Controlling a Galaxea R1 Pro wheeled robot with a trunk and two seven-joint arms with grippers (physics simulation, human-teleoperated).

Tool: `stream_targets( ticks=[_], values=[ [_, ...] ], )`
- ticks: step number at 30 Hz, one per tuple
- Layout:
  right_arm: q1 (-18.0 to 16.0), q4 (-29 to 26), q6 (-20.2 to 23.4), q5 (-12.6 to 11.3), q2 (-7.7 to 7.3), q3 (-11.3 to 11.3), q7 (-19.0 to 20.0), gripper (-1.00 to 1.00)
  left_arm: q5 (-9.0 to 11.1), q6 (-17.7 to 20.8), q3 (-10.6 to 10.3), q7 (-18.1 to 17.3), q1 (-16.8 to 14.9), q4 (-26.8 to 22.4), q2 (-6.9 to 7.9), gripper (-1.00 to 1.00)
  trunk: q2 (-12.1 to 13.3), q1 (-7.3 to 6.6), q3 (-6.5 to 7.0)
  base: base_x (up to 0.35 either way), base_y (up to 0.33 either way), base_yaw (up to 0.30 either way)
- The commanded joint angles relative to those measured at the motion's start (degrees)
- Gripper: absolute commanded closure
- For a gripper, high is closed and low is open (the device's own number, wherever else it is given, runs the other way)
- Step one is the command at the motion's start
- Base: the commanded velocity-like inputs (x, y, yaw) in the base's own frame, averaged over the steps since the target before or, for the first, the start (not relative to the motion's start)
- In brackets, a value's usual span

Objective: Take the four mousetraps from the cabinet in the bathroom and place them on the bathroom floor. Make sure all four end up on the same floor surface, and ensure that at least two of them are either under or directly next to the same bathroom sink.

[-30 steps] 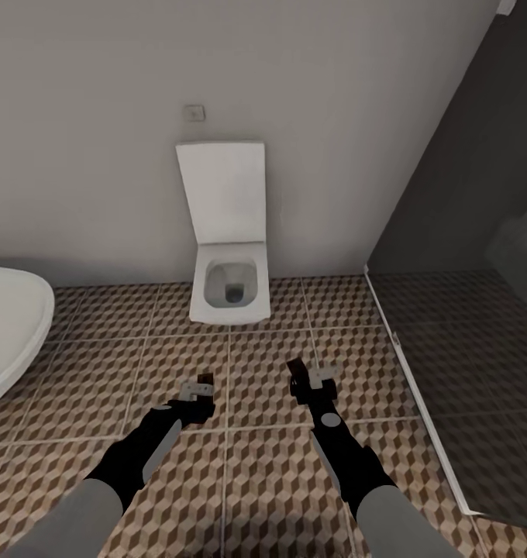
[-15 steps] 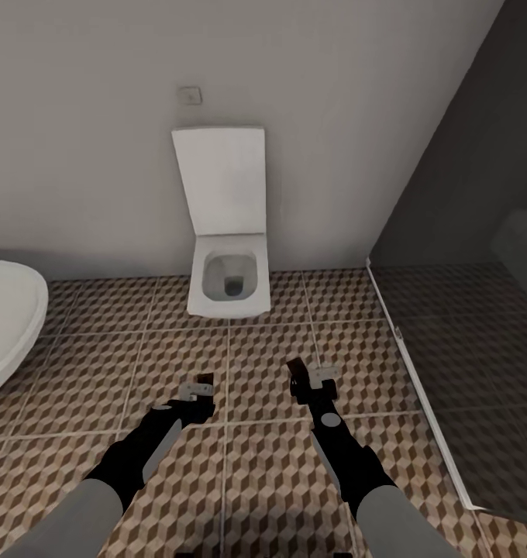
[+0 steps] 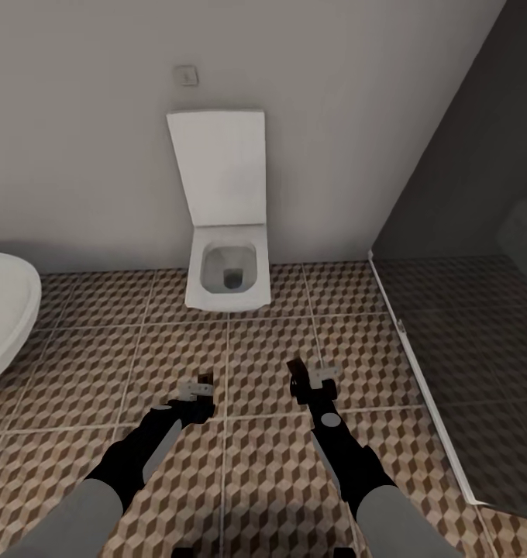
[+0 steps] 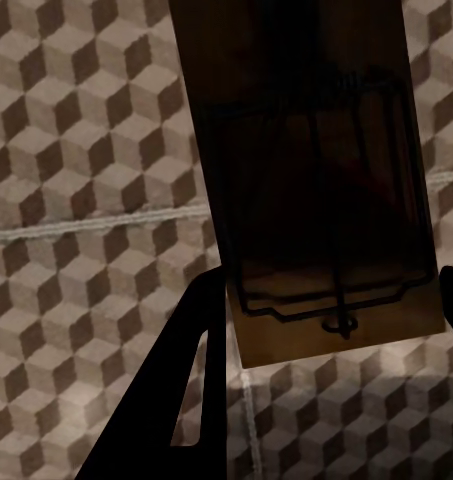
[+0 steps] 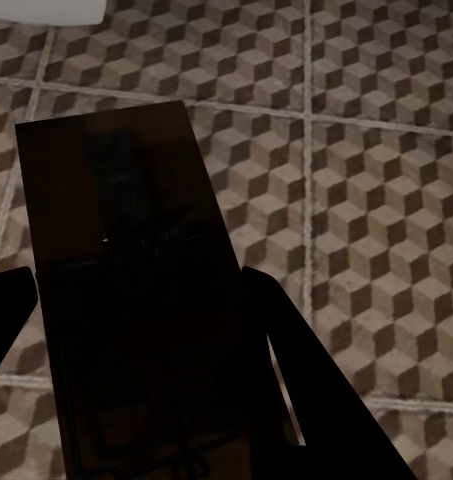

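Since a second ago the whole head view has been tilted downward, so the toilet [image 3: 226, 263] and wall plate [image 3: 187, 75] sit higher, while both arms are held as before.

From the head camera, the left gripper [image 3: 201, 391] is seen at about 7 o'clock of the toilet, closed on a mousetrap [image 3: 205, 380] of which a dark sliver is made out. The right gripper [image 3: 308, 382] is seen at 5 o'clock, clamped on another mousetrap [image 3: 297, 375], also mostly hidden. The sink [image 3: 4, 318] is cut off at 9 o'clock; the shower enclosure [image 3: 473, 294] is cut off at 3 o'clock.

At the left wrist, the trap's wire frame is seen clearly, its far end cut off, held above the bathroom floor [image 4: 76, 180].

At the right wrist, the trap is so shadowed that its metal parts are barely made out.
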Motion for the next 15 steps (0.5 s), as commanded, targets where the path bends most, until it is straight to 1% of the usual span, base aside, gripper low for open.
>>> stream_targets(
  ticks=[1, 15],
  values=[
    [-0.03, 0.03, 0.02, 0.37, 0.00, 0.12, -0.42, 1.00, 0.50, 0.21, -0.37, 0.52, -0.03, -0.09, 0.08, 1.00, -0.44, 0.22, -0.31, 0.000, 0.000, 0.000],
    [-0.03, 0.03, 0.02, 0.37, 0.00, 0.11, -0.40, 1.00, 0.50, 0.22, -1.06, 0.52, -0.03, -0.05, 0.08, 1.00, -6.05, 3.30, -4.08, 0.000, 0.000, 0.000]
  ],
)
